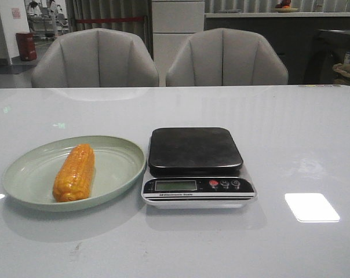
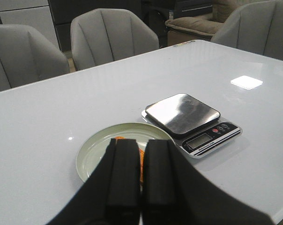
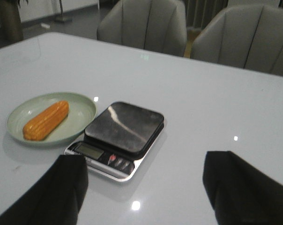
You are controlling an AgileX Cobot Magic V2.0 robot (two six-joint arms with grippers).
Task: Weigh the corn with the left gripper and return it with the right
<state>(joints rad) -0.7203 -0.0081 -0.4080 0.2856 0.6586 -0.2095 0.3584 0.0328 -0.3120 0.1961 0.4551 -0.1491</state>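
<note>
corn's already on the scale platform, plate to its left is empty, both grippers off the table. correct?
Not quite. The corn is still lying on the green plate, left of the scale, and the scale platform is bare; the front view shows this plainly. The rest holds: the left gripper, fingers together, and the right gripper, fingers spread, hang above the table holding nothing.

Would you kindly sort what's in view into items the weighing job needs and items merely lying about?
Needed:
orange-yellow corn cob
pale green round plate
black-topped digital kitchen scale
left gripper
right gripper

Lying about:
two grey upholstered chairs
</note>
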